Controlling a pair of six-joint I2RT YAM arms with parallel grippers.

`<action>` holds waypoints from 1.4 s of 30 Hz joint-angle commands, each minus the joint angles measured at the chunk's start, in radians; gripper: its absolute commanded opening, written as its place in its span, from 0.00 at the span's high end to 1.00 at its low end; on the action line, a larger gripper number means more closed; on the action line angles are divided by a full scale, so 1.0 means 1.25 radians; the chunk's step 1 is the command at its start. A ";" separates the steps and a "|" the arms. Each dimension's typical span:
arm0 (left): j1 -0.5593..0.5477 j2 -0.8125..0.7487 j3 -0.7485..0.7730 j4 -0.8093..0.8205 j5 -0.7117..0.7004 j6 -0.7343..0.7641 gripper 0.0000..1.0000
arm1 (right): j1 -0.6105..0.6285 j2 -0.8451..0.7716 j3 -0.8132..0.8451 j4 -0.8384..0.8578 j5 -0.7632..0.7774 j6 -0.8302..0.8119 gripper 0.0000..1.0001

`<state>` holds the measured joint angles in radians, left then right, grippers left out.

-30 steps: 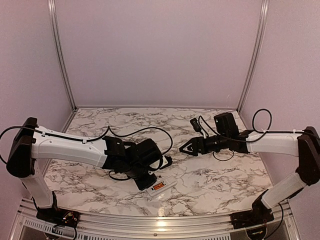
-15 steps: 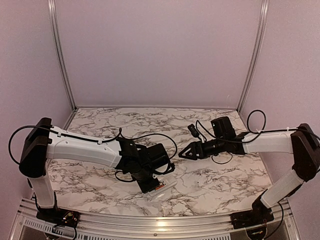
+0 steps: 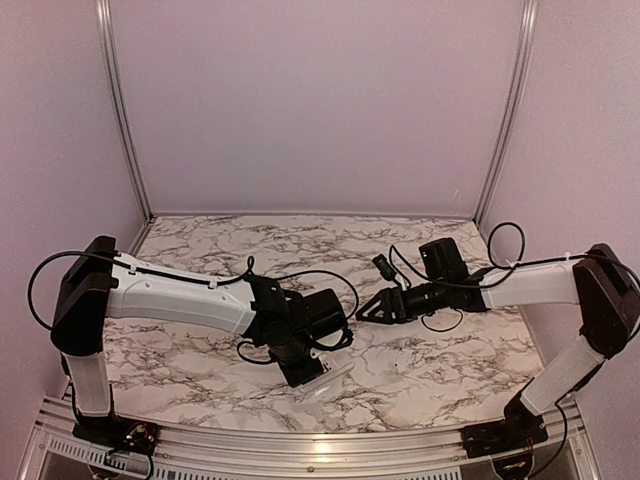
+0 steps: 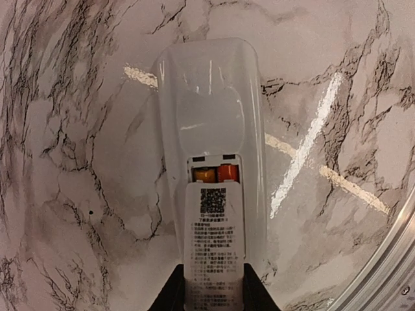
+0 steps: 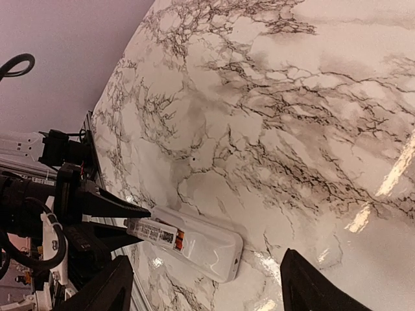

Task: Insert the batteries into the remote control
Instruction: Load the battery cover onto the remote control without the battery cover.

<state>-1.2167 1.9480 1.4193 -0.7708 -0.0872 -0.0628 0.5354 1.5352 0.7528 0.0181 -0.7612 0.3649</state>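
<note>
We see the remote control (image 4: 211,110) lying back-up on the marble table (image 4: 78,129), in the near middle, close to the near edge. Its battery recess holds the batteries (image 4: 216,173), two orange-red cylinders side by side, lengthwise along the handset. Only their ends show in a short gap, because the battery cover (image 4: 214,240) lies over the rest of the recess. The cover is a white slip printed with a square code and small text.

In the top view the handset's long axis runs mostly left to right, with the right end a little farther from the arm bases. The recess end points left, toward the left arm, and the plain rounded end points right. The shell is glossy white with rounded corners and a shallow scooped hollow beyond the recess.

The left gripper (image 4: 214,285) has its fingers pressed against the cover's two long edges, pinching it at the end away from the batteries. The right gripper (image 3: 372,307) hangs above the table, to the right of the remote and farther back. It is apart from the remote and its fingers are spread wide, with nothing between them.
</note>
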 commanded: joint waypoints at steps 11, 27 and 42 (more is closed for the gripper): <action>-0.003 0.018 0.040 -0.028 -0.005 -0.002 0.83 | -0.006 0.019 -0.005 0.025 -0.021 0.000 0.24; -0.002 0.058 0.063 -0.038 -0.029 -0.006 0.82 | -0.006 0.017 -0.005 0.022 -0.023 -0.006 0.25; -0.002 0.083 0.090 -0.057 -0.020 -0.003 0.81 | -0.006 0.018 -0.003 0.020 -0.022 -0.007 0.26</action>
<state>-1.2167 2.0201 1.5047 -0.8246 -0.1127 -0.0635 0.5350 1.5486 0.7528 0.0303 -0.7807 0.3656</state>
